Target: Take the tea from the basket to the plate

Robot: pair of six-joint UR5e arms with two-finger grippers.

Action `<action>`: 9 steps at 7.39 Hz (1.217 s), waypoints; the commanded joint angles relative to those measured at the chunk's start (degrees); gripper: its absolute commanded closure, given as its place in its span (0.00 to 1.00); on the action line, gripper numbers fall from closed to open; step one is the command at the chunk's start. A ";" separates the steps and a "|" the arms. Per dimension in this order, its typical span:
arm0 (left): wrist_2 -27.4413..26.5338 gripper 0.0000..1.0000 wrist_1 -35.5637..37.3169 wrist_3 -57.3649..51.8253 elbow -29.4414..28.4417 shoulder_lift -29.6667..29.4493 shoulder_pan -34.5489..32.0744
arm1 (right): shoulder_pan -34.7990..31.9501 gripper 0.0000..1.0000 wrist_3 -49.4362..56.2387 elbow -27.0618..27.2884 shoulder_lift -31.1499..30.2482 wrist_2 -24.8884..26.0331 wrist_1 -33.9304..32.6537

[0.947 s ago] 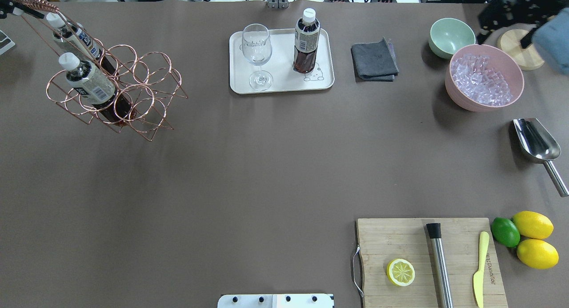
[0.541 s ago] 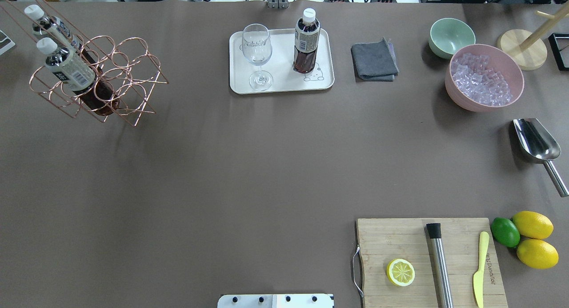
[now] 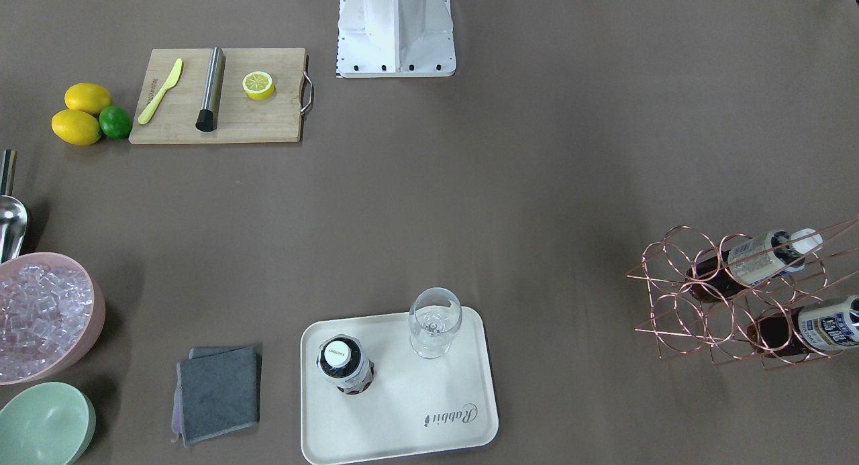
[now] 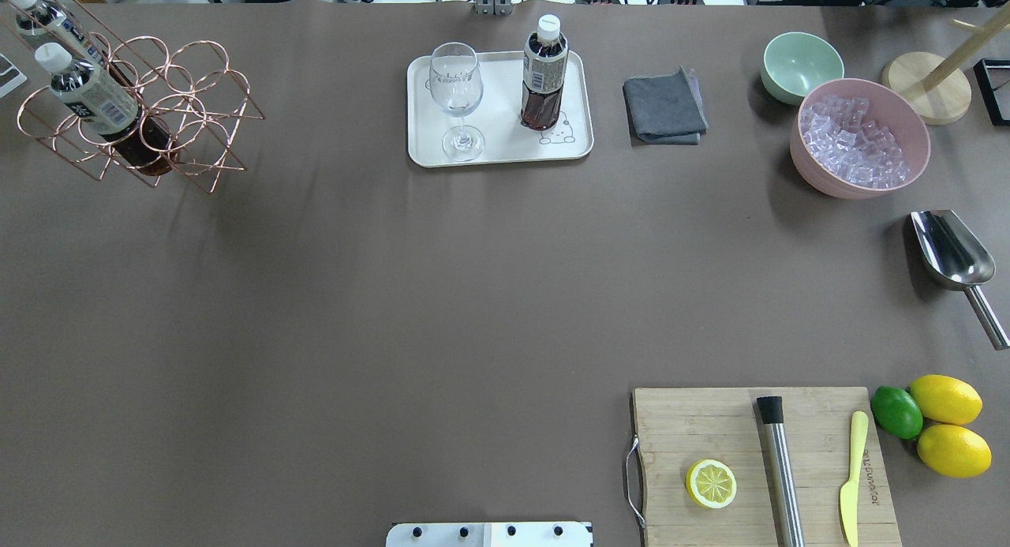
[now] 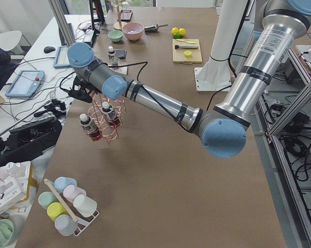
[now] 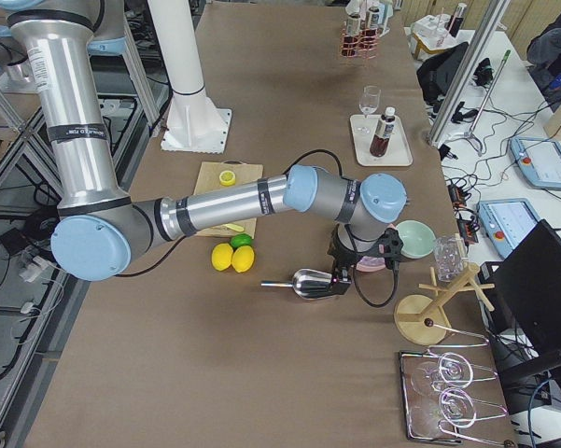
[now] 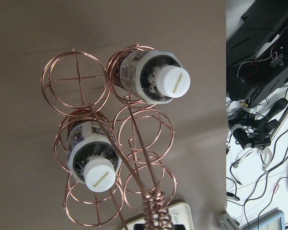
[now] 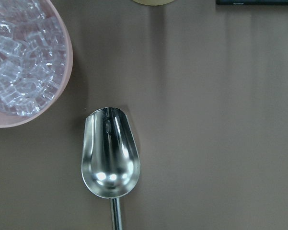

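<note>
Tea bottle (image 4: 543, 81) stands on the plate (image 4: 505, 140), top centre, beside a glass (image 4: 455, 85); two more sit in the tilted basket (image 4: 170, 105), upper left (left gripper (image 5: 76, 91), right gripper (image 6: 341, 275): open or closed, cannot tell).

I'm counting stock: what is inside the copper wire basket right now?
Two tea bottles, white caps up, stand in two of the basket's six rings; the other four rings show only wire. The wrist view hides their bases.
</note>
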State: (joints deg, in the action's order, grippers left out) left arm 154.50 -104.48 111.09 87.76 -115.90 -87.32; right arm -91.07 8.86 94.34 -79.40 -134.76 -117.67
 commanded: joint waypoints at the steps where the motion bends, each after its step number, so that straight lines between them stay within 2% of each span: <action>1: 0.37 1.00 -3.44 -0.26 -8.28 -1.87 -2.50 | -0.43 0.01 0.54 -0.30 -2.51 0.73 3.06; 9: 0.37 1.00 -10.03 -0.34 -17.97 -3.28 -3.12 | -0.51 0.01 -0.33 -0.83 -4.10 0.64 5.34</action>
State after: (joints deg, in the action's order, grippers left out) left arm 154.87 -112.94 110.76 71.16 -119.05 -90.44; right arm -91.58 8.58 93.47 -83.47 -134.02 -112.47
